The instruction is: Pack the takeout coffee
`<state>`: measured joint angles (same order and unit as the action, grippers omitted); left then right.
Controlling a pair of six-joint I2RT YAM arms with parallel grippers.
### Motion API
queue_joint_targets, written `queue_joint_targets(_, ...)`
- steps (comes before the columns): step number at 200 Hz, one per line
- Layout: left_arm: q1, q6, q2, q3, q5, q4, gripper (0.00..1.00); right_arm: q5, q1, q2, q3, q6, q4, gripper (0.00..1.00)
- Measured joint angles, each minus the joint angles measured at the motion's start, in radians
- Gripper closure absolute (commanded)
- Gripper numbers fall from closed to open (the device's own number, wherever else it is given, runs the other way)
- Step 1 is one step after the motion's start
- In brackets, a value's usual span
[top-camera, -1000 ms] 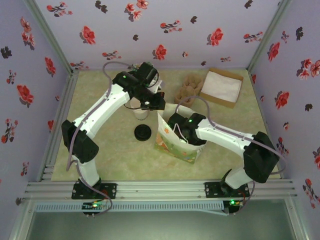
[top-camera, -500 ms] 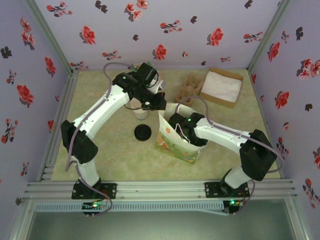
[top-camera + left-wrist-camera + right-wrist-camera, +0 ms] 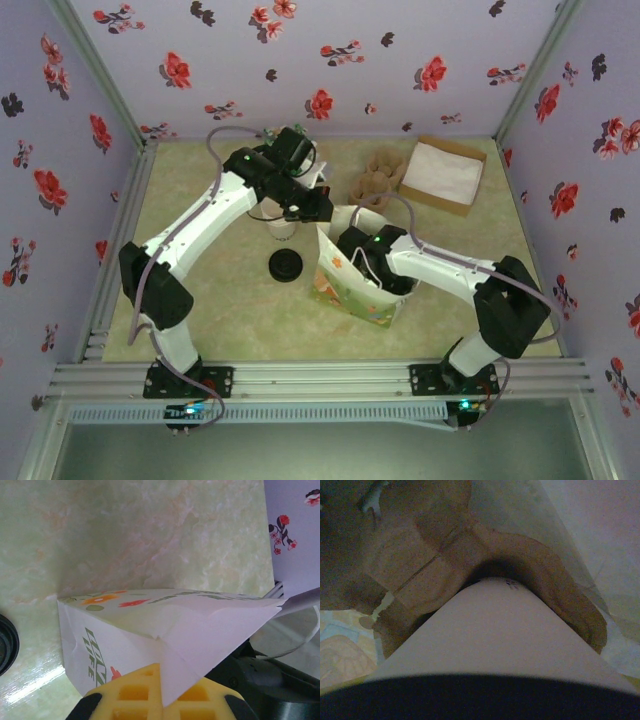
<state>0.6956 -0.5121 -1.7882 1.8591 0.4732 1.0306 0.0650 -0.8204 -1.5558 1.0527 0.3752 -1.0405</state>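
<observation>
The takeout coffee (image 3: 495, 630), a cream paper cup with a dark top, fills the right wrist view. Its base sits low in a pocket of the brown pulp carrier (image 3: 555, 587) inside the flowered paper bag (image 3: 345, 285). My right gripper (image 3: 373, 266) reaches down into the bag and is shut on the cup; its fingers are hidden. My left gripper (image 3: 162, 700) is shut on the bag's upper paper edge (image 3: 200, 630), its yellow fingers (image 3: 132, 692) pinching the fold. From above, that left gripper (image 3: 318, 208) is at the bag's far left corner.
A black lid (image 3: 286, 265) lies on the table left of the bag. A cream cup (image 3: 282, 227) stands under the left arm. At the back are another pulp carrier (image 3: 378, 178) and a cardboard box of white napkins (image 3: 445, 172).
My right arm has shifted slightly left, its gripper staying inside the bag. The left gripper has kept its hold on the bag's edge and barely moved.
</observation>
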Motion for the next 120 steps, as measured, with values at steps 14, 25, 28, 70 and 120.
queue_joint_targets(14,0.000,0.000,0.002,-0.006,0.003,-0.005,1.00,-0.001,0.002,-0.005,0.000,0.000,0.000,0.11)
queue_joint_targets(25,0.000,0.003,0.004,-0.010,0.006,-0.010,1.00,-0.002,0.002,-0.006,0.000,0.000,-0.001,0.11)
queue_joint_targets(28,0.000,0.004,0.005,-0.010,0.007,-0.010,1.00,-0.002,0.003,-0.008,0.000,0.000,-0.002,0.11)
queue_joint_targets(70,0.000,0.014,0.008,-0.013,0.010,-0.014,1.00,-0.002,0.003,-0.015,0.000,0.000,-0.004,0.11)
queue_joint_targets(120,0.000,0.020,0.008,-0.014,0.011,-0.017,1.00,-0.003,0.005,-0.014,0.003,0.000,-0.005,0.08)
